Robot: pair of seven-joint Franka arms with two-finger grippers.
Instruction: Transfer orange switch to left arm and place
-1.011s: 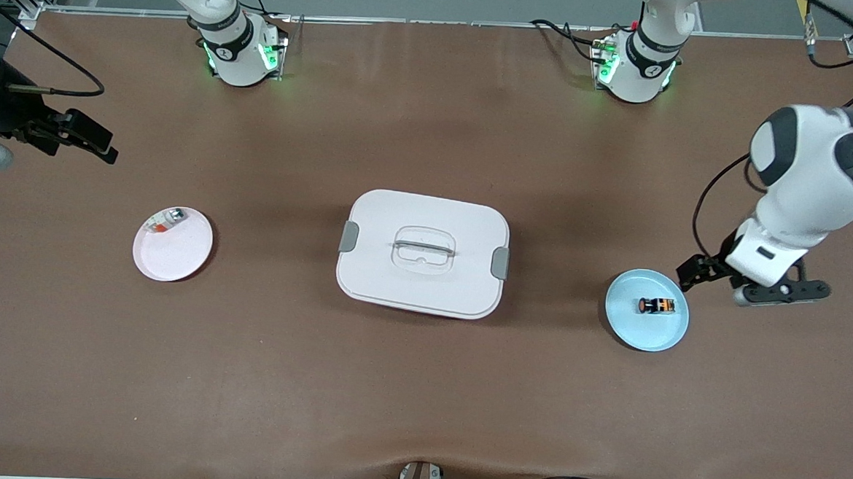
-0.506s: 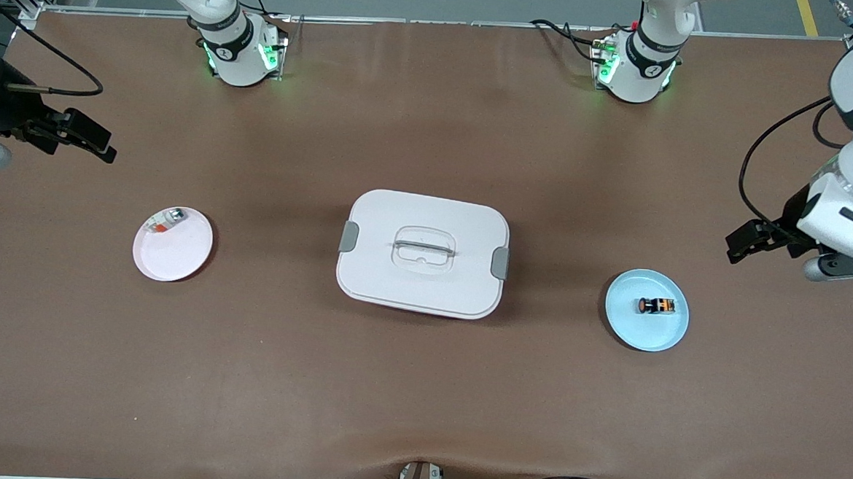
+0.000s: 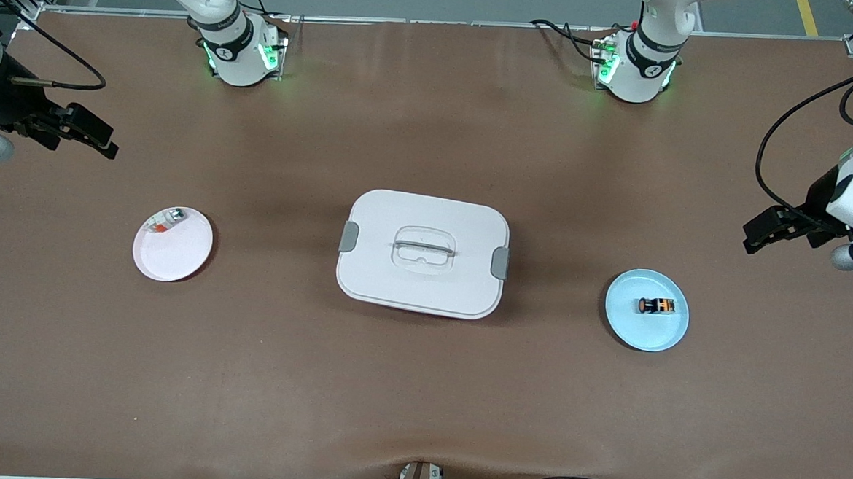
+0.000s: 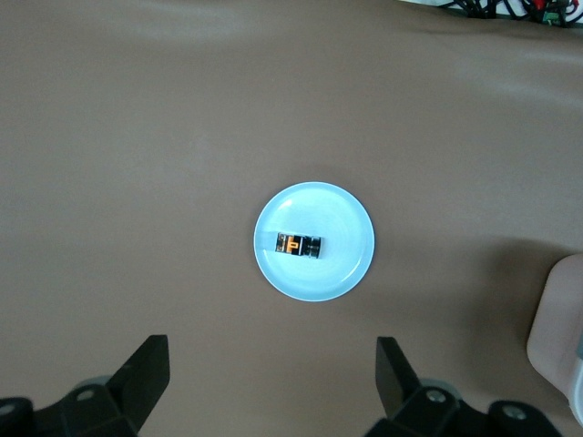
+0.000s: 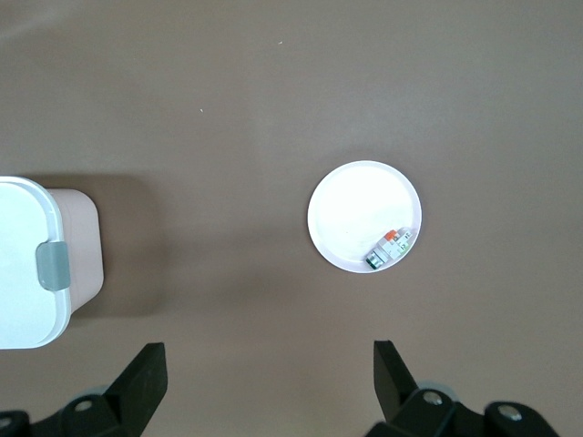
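Orange switch (image 3: 657, 305): lay on its side in the middle of the blue plate (image 3: 630, 327), toward the left arm's end of the bench (image 3: 418, 400), untouched.
Box (image 3: 423, 252): sat shut at mid-bench, between the blue plate and the pink plate (image 3: 177, 256), its grey clasps closed.
Pink plate: carried a small clear-silver piece (image 3: 166, 220) with a red bit near its rim.
Left hand (image 3: 788, 231): hung empty in the air over bare bench near the blue plate, fingers (image 4: 146, 373) spread wide.
Right hand (image 3: 74, 130): hung empty over bare bench at the right arm's end, fingers (image 5: 146, 378) likewise wide apart.
Handling: the switch looked light, hard and stiff, probably smooth plastic, so it could skid on the plate or twist in a pinch.
Where to grip: likely across its two long flat sides near the middle, leaving one end free for the other hand to take.
Risk: a low carry between the plates would meet the box.
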